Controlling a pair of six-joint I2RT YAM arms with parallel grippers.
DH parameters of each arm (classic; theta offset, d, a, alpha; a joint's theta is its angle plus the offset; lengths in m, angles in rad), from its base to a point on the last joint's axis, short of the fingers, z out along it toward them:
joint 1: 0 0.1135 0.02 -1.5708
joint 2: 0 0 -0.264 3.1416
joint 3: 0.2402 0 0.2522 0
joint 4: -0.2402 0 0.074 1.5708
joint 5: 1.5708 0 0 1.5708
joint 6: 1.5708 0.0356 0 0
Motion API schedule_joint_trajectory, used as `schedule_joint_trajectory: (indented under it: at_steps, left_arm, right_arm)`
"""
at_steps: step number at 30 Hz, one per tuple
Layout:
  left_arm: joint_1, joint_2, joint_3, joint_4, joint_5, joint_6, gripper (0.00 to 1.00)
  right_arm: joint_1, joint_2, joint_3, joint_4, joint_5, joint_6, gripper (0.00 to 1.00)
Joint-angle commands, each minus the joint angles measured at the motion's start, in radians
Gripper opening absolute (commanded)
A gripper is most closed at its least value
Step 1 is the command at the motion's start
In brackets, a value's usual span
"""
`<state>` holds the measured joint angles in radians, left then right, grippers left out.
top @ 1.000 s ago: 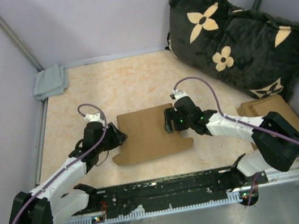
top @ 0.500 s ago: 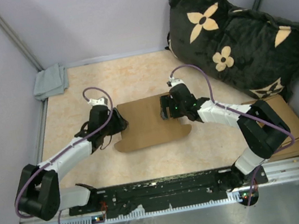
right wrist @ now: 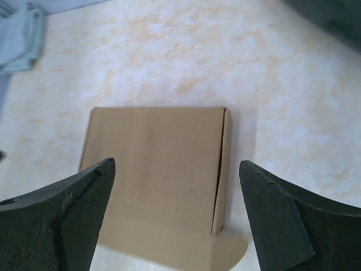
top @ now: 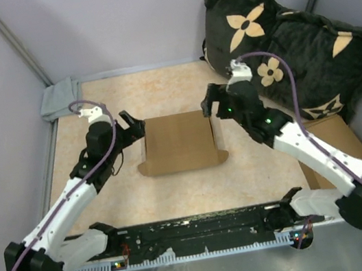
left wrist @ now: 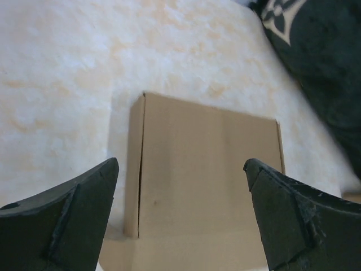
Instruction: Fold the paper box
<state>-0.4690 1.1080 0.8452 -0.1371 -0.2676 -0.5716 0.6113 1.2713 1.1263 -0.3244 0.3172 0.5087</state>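
Tabletop (top: 159, 90) of pale, marbled beige fills the floor of the walled cell, with both arms reaching in from its near edge. A big black cushion (top: 290, 40) with tan flower shapes slumps in the far right corner, partly on the table and partly against the wall. The paper box (top: 179, 143) lies about mid-table between the two arms. It is plain brown and lies low, its top panel facing up, with a rounded tab poking out at each end of its near edge. The wrist views show a thin side wall along each of its short sides. A stack of flat cardboard pieces (top: 336, 130) sits at the right edge, just below the cushion and partly under the right arm. A folded grey cloth (top: 60, 98) rests in the far left corner. The left gripper (top: 132, 125) hangs beside the box's far left corner, fingers spread wide and holding nothing. The right gripper (top: 209, 101) hangs by the far right corner, likewise spread wide and clear of the cardboard
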Motion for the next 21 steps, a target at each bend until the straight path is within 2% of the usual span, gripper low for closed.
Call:
schedule_joint_trajectory:
  at_steps: [1, 2, 3, 5, 10, 14, 21]
  left_arm:
    - [-0.004, -0.145, -0.269, 0.179, 0.255, 0.032, 0.99]
    - [-0.004, -0.178, -0.337, 0.23, 0.302, 0.023, 0.95]
    - [-0.004, -0.208, -0.404, 0.253, 0.318, 0.001, 0.85]
    - [-0.005, -0.245, -0.463, 0.251, 0.327, -0.02, 0.77]
    - [-0.006, -0.266, -0.441, 0.118, 0.269, 0.014, 0.8]
    - [-0.006, -0.265, -0.421, 0.093, 0.251, 0.036, 0.81]
    - [-0.005, -0.201, -0.418, 0.107, 0.246, 0.052, 0.81]
  right_arm:
    - [-0.002, -0.153, -0.244, 0.038, -0.136, 0.076, 0.83]
    - [0.0, -0.163, -0.284, 0.033, -0.171, 0.099, 0.8]
    - [0.004, -0.175, -0.327, 0.036, -0.206, 0.124, 0.79]
    - [0.027, -0.212, -0.409, 0.072, -0.241, 0.155, 0.8]
    - [0.105, -0.254, -0.468, 0.047, -0.18, 0.155, 0.96]
    - [0.111, -0.233, -0.47, 0.042, -0.176, 0.157, 0.96]
    - [0.114, -0.119, -0.427, 0.033, -0.158, 0.154, 0.91]
